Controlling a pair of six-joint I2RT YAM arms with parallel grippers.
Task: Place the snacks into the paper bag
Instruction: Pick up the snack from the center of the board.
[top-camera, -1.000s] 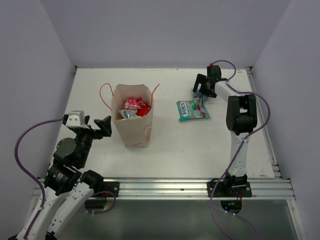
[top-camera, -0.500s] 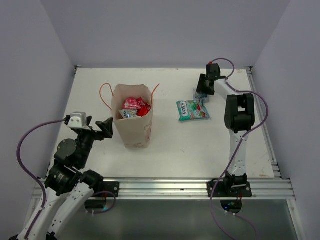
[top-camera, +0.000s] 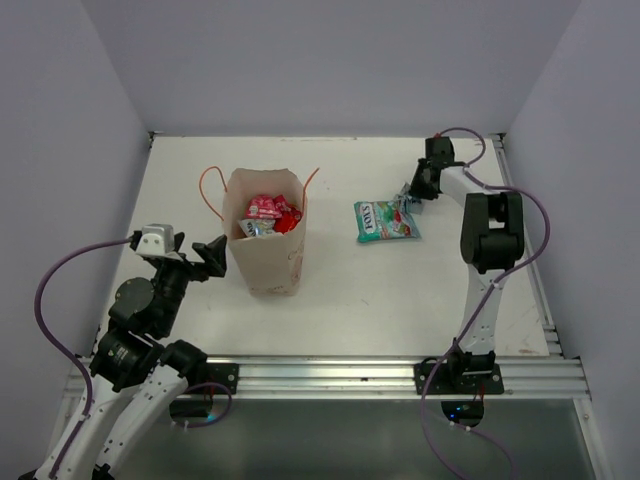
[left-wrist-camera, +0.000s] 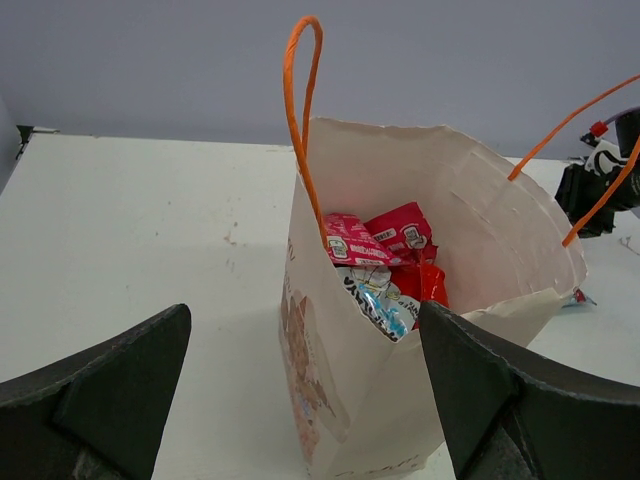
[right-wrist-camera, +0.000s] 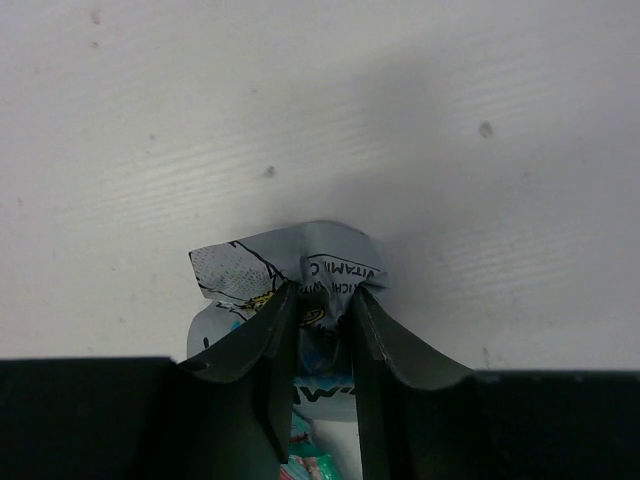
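Right gripper (right-wrist-camera: 320, 300) pinching light-blue packet (right-wrist-camera: 300, 262) by crumpled fold, for lifting; left gripper (left-wrist-camera: 302, 325) spread wide beside paper bag (left-wrist-camera: 470, 230), just waiting.

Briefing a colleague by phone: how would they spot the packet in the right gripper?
Right of the paper bag lies a flat teal packet. At its far right corner, the right gripper pinches a small crumpled packet, pale grey-blue with black print, much smaller than the teal one.

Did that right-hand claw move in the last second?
Yes. The right gripper shifted slightly right, away from the paper bag, and now pinches a small pale packet beside the teal packet.
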